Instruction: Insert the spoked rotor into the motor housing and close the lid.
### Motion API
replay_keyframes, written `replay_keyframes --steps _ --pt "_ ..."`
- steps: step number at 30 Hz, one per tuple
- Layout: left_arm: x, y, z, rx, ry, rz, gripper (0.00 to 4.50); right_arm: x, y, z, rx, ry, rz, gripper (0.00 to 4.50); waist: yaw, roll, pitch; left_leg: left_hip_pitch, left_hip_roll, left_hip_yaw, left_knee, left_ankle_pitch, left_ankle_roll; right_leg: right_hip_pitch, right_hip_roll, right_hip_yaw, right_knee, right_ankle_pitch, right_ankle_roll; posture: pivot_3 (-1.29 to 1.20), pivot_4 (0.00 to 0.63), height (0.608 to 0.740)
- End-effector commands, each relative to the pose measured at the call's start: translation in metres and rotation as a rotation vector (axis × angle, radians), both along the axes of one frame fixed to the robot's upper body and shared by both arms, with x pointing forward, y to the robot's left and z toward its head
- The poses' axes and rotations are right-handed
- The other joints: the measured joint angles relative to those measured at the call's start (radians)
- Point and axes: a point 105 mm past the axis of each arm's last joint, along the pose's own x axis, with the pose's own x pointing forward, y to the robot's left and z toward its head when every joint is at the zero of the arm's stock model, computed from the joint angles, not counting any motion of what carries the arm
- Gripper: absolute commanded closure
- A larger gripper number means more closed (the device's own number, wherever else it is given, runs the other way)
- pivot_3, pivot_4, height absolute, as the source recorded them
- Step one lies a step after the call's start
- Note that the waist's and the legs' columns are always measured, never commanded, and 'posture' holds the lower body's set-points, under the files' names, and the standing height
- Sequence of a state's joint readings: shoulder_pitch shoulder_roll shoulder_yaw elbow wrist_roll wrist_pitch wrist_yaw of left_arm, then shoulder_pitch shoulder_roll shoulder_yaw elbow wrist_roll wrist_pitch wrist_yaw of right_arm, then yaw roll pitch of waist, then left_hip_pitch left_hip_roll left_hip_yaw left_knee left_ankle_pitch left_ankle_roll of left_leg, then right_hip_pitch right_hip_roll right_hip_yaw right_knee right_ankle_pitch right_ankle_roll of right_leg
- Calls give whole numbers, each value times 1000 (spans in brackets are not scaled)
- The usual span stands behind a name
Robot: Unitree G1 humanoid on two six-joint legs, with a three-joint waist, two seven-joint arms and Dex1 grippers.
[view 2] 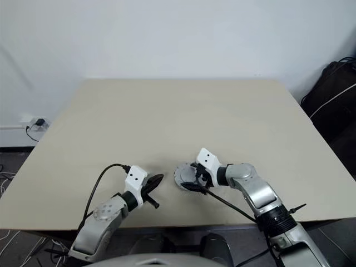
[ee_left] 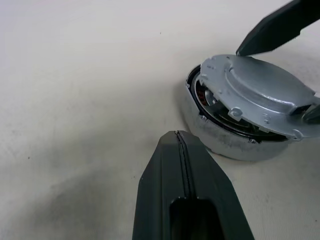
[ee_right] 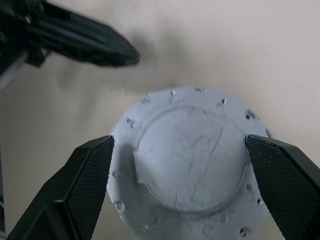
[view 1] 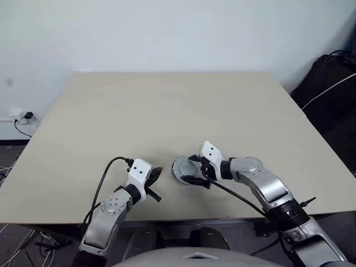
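No readable text — none anywhere

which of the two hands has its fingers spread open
The right hand: its fingers straddle the grey lid. The left hand is shut.

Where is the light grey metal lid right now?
The light grey round metal lid sits tilted on the copper-wound motor housing near the table's front edge, between the open right gripper's fingers, beside the shut left gripper.

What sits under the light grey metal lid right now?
The light grey round metal lid lies tilted on the motor housing; copper windings show through the gap. The lid covers anything deeper inside.
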State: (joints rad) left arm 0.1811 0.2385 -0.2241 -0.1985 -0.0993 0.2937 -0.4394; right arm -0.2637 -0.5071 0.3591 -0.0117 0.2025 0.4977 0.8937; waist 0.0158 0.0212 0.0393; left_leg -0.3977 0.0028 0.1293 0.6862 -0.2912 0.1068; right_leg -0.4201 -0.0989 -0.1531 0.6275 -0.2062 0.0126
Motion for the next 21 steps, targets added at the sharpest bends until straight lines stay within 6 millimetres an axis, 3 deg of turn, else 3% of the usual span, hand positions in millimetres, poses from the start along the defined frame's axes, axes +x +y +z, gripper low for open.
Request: replay_keyframes --steps 1,6,11,21 --pt "4 -1 16 -17 -57 -3 4500 9 4 6 10 -38 13 35 0 0 0 0 0 0 0 0 0 0 0 0 0 0 0 0 0 740" --pt "4 0 16 -14 -59 3 4500 14 4 1 11 -29 -7 35 0 0 0 0 0 0 0 0 0 0 0 0 0 1 -1 0 0 740" --pt "2 1 16 -13 -58 9 4500 15 4 4 33 -39 -22 1248 -1 0 0 0 0 0 0 0 0 0 0 0 0 1 -1 0 0 740" --pt "3 0 16 -16 -57 8 4500 13 8 13 97 -82 -53 1249 -1 0 0 0 0 0 0 0 -1 0 0 0 0 1 -1 0 0 740"
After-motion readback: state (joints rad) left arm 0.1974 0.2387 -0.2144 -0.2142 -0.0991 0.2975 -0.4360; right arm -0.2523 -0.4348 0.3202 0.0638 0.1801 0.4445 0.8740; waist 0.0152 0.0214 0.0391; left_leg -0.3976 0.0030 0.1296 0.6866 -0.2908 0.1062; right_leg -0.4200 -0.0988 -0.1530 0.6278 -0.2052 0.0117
